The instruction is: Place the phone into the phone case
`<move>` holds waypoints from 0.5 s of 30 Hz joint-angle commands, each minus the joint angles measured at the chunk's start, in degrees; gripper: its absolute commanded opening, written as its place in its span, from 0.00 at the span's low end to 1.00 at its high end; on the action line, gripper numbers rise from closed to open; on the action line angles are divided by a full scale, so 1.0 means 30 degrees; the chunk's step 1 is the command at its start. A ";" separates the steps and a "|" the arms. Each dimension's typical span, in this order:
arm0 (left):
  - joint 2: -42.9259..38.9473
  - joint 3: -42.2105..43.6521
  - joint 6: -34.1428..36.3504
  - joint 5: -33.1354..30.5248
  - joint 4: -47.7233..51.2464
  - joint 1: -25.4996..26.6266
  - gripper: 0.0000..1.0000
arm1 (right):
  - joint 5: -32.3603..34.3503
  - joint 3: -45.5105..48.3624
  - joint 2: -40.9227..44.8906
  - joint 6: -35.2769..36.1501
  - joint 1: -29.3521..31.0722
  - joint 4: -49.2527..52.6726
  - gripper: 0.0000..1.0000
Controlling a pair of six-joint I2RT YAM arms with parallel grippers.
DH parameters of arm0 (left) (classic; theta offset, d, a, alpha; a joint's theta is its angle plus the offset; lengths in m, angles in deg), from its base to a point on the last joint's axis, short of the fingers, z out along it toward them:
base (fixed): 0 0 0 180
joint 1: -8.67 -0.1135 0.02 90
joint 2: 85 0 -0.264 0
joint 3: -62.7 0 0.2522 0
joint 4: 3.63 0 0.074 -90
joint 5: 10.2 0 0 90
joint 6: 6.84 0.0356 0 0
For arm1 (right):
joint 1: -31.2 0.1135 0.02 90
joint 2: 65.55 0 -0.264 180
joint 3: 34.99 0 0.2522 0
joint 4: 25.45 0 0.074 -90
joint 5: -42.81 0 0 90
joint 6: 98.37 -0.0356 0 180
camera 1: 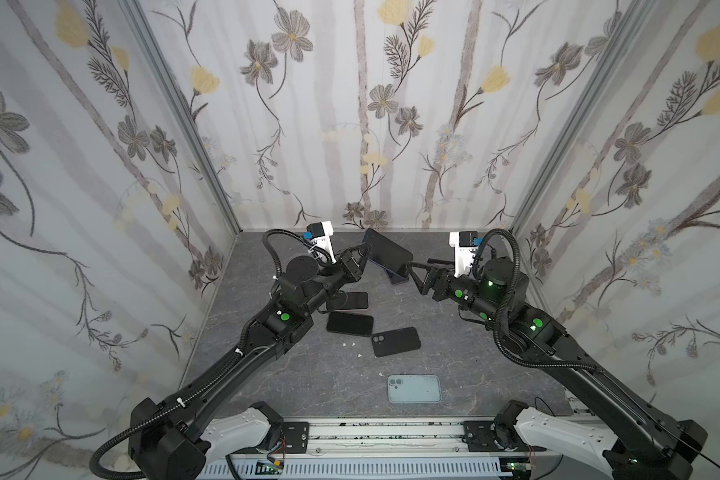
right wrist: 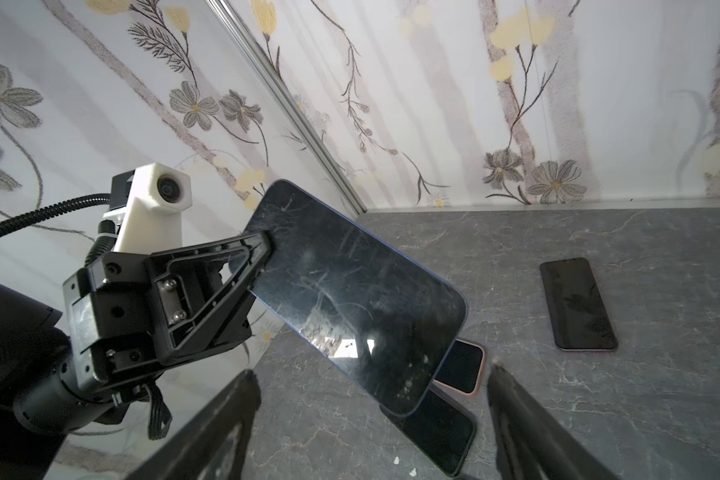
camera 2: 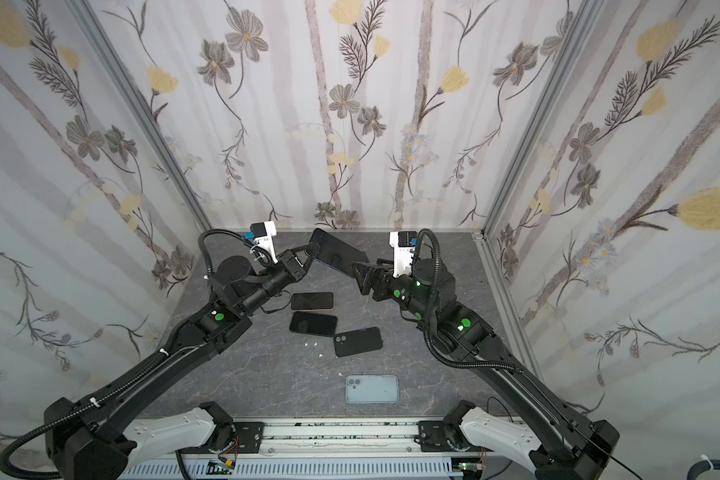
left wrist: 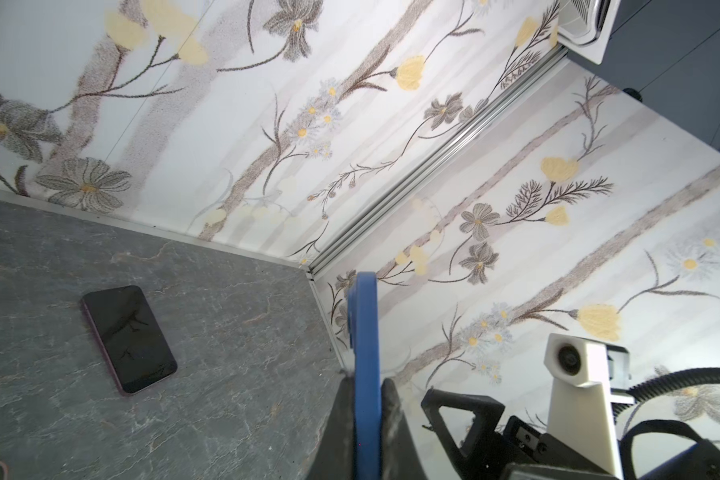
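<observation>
My left gripper (camera 1: 366,250) (camera 2: 314,249) is shut on one short end of a dark phone with a blue rim (camera 1: 388,250) (camera 2: 338,252) and holds it tilted in the air near the back of the table. The phone's blue edge (left wrist: 364,332) sits between that gripper's (left wrist: 366,380) fingers. My right gripper (camera 1: 410,272) (right wrist: 371,370) stands open just short of the phone's (right wrist: 350,299) free end, touching nothing. A pale translucent phone case (camera 1: 414,388) (camera 2: 372,389) lies near the front edge. A black case with camera holes (camera 1: 395,341) (camera 2: 357,341) lies mid-table.
Two more dark phones (camera 1: 347,301) (camera 1: 350,323) lie left of centre beside the left arm. A purple-rimmed phone (camera 1: 395,277) (left wrist: 129,338) (right wrist: 578,305) lies on the table below the held one. Flowered walls (camera 1: 350,124) close three sides. Small white crumbs (camera 1: 348,345) dot the middle.
</observation>
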 commanded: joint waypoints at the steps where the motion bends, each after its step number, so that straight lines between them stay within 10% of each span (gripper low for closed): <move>1: -0.0335 0.0264 -0.1236 -0.0100 -0.3175 -0.0078 0.00 | -0.1532 0.0045 -0.0173 -0.1165 -0.0002 -0.1310 0.82; 15: -0.1173 0.2121 -0.3284 0.0137 -0.7559 -0.0246 0.00 | -0.4682 -0.0072 -0.0531 -0.2164 -0.0408 -0.3580 0.69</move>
